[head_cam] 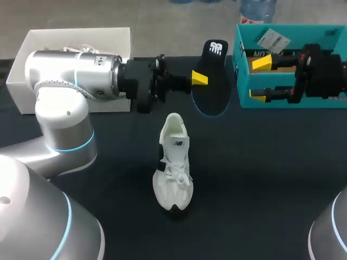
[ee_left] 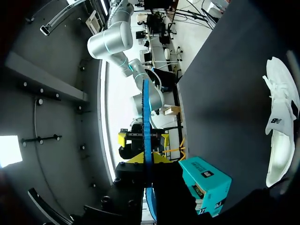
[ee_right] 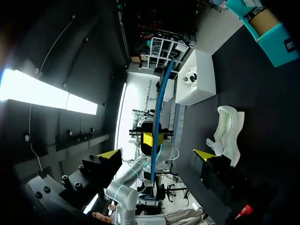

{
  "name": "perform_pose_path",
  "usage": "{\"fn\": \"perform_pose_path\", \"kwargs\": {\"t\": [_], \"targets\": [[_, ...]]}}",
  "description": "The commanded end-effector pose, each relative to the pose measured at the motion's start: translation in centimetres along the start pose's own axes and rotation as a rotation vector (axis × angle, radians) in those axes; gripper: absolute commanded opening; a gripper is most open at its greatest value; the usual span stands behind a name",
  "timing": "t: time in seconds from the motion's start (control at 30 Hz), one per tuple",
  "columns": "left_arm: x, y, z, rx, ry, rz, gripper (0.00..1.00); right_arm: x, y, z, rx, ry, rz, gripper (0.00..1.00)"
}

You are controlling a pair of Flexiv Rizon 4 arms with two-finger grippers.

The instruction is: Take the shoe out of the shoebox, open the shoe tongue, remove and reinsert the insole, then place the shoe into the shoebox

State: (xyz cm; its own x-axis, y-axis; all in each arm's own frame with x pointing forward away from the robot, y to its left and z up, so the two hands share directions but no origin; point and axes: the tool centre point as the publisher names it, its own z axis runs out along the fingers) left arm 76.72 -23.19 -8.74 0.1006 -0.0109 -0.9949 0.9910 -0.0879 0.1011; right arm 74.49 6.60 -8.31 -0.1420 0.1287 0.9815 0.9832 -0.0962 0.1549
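Observation:
A white shoe (head_cam: 173, 162) lies on the dark table, toe toward the front edge; it also shows in the wrist views (ee_left: 281, 122) (ee_right: 227, 131). My left gripper (head_cam: 199, 78) is shut on the black insole (head_cam: 212, 81) and holds it flat in the air above the table's back middle. In the wrist views the insole appears edge-on as a blue strip (ee_left: 146, 117) between the left gripper's yellow tips (ee_left: 146, 159). My right gripper (head_cam: 260, 78) stands wide open over the teal box, facing the insole (ee_right: 158, 112) without touching it; its own tips (ee_right: 157, 153) are far apart.
A white shoebox (head_cam: 32, 65) with another white shoe inside stands at the back left. A teal box (head_cam: 241, 65) stands at the back right, under my right arm. Dark table (head_cam: 271, 179) surrounds the shoe.

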Motion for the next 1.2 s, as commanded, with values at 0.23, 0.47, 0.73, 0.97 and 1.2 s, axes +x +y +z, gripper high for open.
{"fn": "perform_pose_path", "kwargs": {"t": [0.23,0.47,0.73,0.97,1.2], "targets": [[0.0,-0.1,-1.9,0.007,0.004,-0.01,0.0,-0.1,-0.7,-0.5,-0.056,-0.004,0.007,1.0],[0.2,-0.1,-2.3,0.005,0.002,-0.026,0.0,-0.4,-0.7,-0.6,-0.045,-0.008,0.015,1.0],[0.1,-0.4,-2.5,-0.011,-0.005,-0.018,0.0,-1.1,-0.5,-2.0,-0.01,-0.003,0.027,1.0],[0.1,-0.5,-2.5,-0.037,0.004,-0.016,0.0,-1.0,-0.4,-2.1,-0.011,-0.002,0.027,1.0],[0.1,-0.5,-2.5,-0.037,0.004,-0.016,0.0,-1.0,-0.4,-2.1,-0.011,-0.002,0.027,1.0]]}}
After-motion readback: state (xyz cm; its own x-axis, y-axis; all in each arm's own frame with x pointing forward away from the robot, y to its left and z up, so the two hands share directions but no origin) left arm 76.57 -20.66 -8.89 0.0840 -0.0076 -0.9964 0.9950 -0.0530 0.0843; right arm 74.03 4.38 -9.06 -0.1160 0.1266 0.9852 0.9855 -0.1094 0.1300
